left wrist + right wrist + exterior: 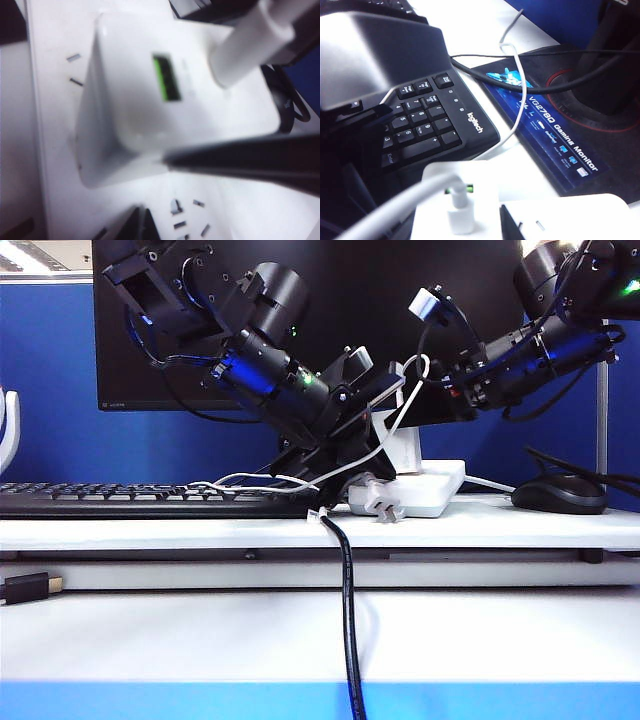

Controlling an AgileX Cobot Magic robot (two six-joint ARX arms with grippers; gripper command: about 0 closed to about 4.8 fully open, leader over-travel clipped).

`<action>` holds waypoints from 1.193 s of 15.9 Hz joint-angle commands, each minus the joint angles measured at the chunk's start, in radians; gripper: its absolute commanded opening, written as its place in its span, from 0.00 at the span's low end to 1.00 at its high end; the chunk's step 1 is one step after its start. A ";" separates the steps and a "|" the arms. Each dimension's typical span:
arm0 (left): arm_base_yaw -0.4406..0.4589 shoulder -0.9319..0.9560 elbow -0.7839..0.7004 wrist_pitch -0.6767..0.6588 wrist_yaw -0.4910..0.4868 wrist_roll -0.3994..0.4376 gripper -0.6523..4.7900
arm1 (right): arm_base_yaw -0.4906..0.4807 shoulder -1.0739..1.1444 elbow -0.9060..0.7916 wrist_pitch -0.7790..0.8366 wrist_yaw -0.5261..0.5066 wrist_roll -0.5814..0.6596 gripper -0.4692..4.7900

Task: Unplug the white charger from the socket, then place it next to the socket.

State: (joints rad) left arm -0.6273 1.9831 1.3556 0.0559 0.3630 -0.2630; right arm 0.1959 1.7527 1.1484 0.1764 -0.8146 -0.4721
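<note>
The white charger (406, 448) stands upright on the socket (437, 490), a flat white strip on the raised shelf. Its thin white cable (385, 435) loops off to the left. My right gripper (405, 405) comes down from the upper right and is shut on the white charger (455, 200). One black finger (507, 224) lies against its side; the other is hidden. In the left wrist view the white charger (150, 100) shows a green port, with a black finger (250, 160) across its side. My left gripper (142, 225) rests shut, tips together, on the socket (50, 150) beside the charger.
A black keyboard (150, 500) lies left of the socket and a black mouse (560, 495) to its right. A small pronged plug (385, 504) and a thick black cable (348, 590) hang at the shelf's front edge. A dark monitor (300, 300) stands behind.
</note>
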 commanded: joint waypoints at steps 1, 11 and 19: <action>-0.003 0.018 -0.008 -0.078 -0.011 0.000 0.11 | 0.014 -0.027 0.018 0.145 -0.029 0.007 0.09; -0.005 0.018 -0.008 -0.077 -0.011 0.000 0.11 | 0.012 -0.027 0.018 0.143 0.049 -0.003 0.09; -0.018 0.018 -0.008 -0.044 -0.010 0.168 0.11 | 0.009 -0.028 0.018 0.147 0.054 0.005 0.09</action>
State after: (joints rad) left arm -0.6319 1.9858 1.3579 0.0708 0.3466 -0.1658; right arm 0.2054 1.7485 1.1473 0.1860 -0.7444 -0.4740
